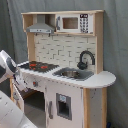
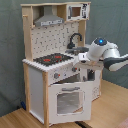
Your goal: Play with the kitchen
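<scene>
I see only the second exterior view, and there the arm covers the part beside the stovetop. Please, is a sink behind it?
Observer: Yes. In the first exterior view a sink sits in the counter, just below the black faucet.
Operator: What is under it?
Observer: A white cupboard door with a small dark window. It looks shut.
Operator: And how does the kitchen end on that side?
Observer: With a rounded white counter end, past the sink, on the first exterior view's right.
</scene>
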